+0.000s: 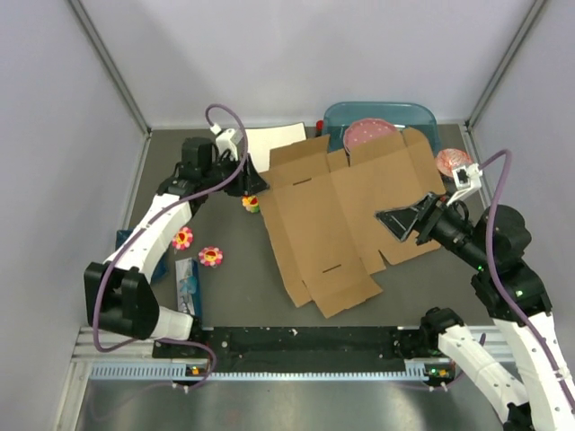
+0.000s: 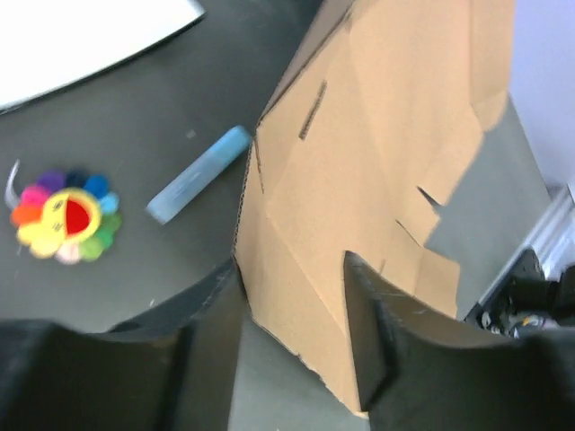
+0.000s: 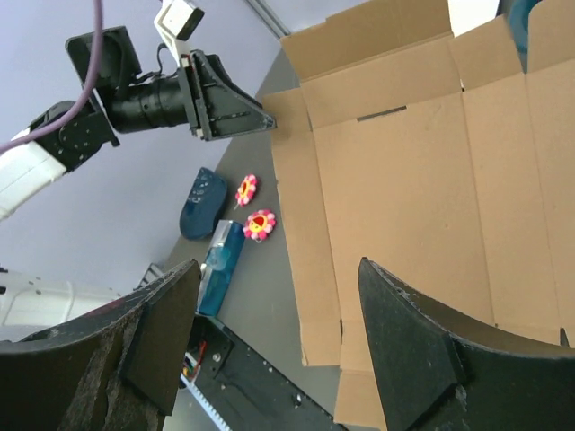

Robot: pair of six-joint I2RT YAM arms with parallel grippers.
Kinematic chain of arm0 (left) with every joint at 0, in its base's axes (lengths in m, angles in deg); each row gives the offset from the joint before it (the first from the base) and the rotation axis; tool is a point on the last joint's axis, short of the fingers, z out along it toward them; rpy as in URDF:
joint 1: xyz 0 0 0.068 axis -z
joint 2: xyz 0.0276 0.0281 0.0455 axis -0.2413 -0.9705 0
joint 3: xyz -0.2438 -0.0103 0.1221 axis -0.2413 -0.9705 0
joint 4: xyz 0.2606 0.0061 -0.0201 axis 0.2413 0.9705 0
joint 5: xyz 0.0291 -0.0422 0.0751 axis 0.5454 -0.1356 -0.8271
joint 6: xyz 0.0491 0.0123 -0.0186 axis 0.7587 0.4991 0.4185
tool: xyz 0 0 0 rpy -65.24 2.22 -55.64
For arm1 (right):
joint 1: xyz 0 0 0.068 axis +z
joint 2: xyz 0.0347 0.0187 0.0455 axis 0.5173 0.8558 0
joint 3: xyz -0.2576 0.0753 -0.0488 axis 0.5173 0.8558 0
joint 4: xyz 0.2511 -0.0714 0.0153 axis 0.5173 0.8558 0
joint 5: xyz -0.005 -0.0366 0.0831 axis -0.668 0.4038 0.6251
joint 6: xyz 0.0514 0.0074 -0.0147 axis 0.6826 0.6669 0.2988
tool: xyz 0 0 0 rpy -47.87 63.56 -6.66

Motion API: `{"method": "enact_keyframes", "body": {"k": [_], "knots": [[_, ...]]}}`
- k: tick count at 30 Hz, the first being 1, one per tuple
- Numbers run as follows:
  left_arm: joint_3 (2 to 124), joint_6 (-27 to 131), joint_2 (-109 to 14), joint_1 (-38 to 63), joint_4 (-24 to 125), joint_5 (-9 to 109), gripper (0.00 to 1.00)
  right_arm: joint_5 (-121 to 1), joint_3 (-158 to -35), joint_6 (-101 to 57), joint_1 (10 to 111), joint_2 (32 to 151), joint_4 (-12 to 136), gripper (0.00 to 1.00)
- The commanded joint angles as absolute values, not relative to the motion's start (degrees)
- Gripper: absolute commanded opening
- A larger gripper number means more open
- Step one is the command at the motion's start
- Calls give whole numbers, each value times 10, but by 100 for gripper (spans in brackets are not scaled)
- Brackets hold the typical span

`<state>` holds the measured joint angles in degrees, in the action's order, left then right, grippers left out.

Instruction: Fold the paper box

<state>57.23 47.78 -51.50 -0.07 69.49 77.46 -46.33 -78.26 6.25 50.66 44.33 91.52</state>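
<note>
The paper box (image 1: 346,206) is brown cardboard lying mostly flat and unfolded in the middle of the table. My left gripper (image 1: 256,187) is at its far left edge. In the left wrist view the gripper (image 2: 289,260) is open, and a raised side flap of the box (image 2: 377,153) sits between its fingers. My right gripper (image 1: 400,223) hovers over the box's right part. In the right wrist view it (image 3: 278,269) is wide open and empty, with the box (image 3: 422,189) below it.
A teal tub (image 1: 422,112) holding a pink plate (image 1: 368,133) stands at the back. A white sheet (image 1: 269,144) lies behind the left gripper. Flower toys (image 1: 182,238) (image 1: 211,257), a rainbow flower (image 2: 65,215), a blue marker (image 2: 198,173) and a blue packet (image 1: 187,283) lie at left.
</note>
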Motion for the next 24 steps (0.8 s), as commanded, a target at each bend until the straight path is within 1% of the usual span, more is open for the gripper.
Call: {"method": "enact_keyframes", "body": {"k": [1,3,4,5,7,8,9,11,12,15,16,18,21,23,24], "knots": [[565,451,-497,-25,702,689,67,-460,-776,55,513,422,923,72],[538,430,-479,-25,662,659,72,-464,-772,54,514,417,925,72],[527,407,-461,-24,653,632,92,-466,-768,51,514,416,925,72],[516,394,-451,-24,633,623,93,-471,-766,51,514,413,925,72],[469,338,-420,-24,618,596,94,-475,-760,48,513,413,925,72],[444,315,-406,-24,585,590,95,-479,-758,47,514,413,925,72],[386,293,-373,-24,568,580,95,-482,-756,47,513,412,924,72],[320,223,-339,-15,531,544,96,-491,-751,42,514,412,924,72],[259,200,-302,-9,496,531,99,-495,-749,40,514,412,924,72],[177,128,-242,42,487,465,99,-499,-739,39,515,414,921,72],[164,97,-234,77,489,450,99,-500,-733,39,515,419,916,72],[135,65,-231,125,494,424,99,-497,-729,41,515,425,912,72],[104,37,-260,148,461,406,99,-491,-717,48,515,433,900,72],[76,39,-283,149,392,416,99,-488,-709,56,514,434,890,72],[66,48,-317,149,348,440,99,-487,-707,57,514,434,888,72]]}}
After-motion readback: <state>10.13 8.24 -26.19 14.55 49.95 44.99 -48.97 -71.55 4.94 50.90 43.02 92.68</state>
